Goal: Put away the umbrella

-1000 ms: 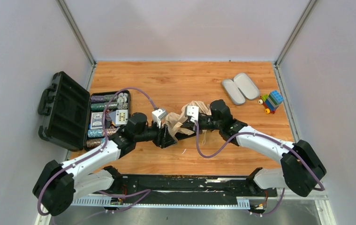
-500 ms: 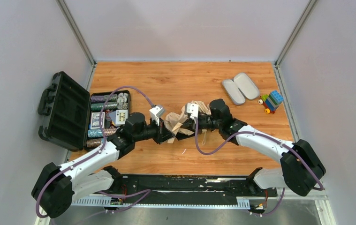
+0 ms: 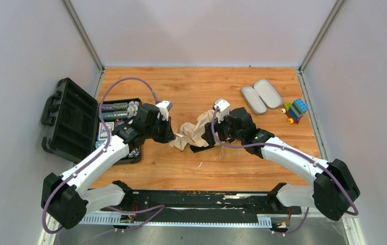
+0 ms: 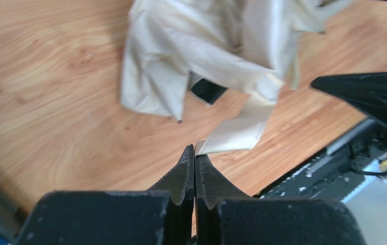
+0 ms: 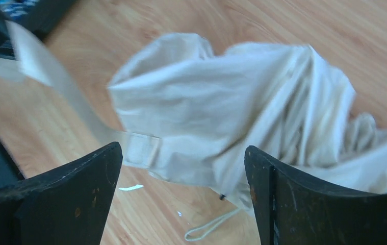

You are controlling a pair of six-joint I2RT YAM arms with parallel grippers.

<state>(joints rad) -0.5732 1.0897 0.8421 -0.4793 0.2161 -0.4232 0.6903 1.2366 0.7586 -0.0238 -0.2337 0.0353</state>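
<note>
From above, you have the umbrella (image 3: 194, 133) lying as a loose beige heap in the middle of the table, between your two arms. It is not far from the lilac-grey oval case (image 3: 261, 96) at the far right and near the open poker chip case (image 3: 69, 120) on the left. The left gripper (image 3: 171, 136) sits at its left edge and the right gripper (image 3: 208, 133) at its right. With the canopy this slack, any pull is likely to drag the whole heap across the wood rather than tighten it. In the left wrist view your jaws are clenched flat together with only the end of the strap tab (image 4: 234, 133) nipped at their very tip. That is a thin hold, and I judge a sharp tug or a twist could let the tab slide out. In the right wrist view the fingers (image 5: 86, 189) stand wide apart on either side of the bunched fabric, grasping nothing, while the strap tab runs away towards the upper left. Nothing is bracing the bundle, so if you wrap the tab now, the folds may spill or bunch unevenly. The thin cord loop (image 5: 206, 230) trailing on the table could also catch under a closing finger
</note>
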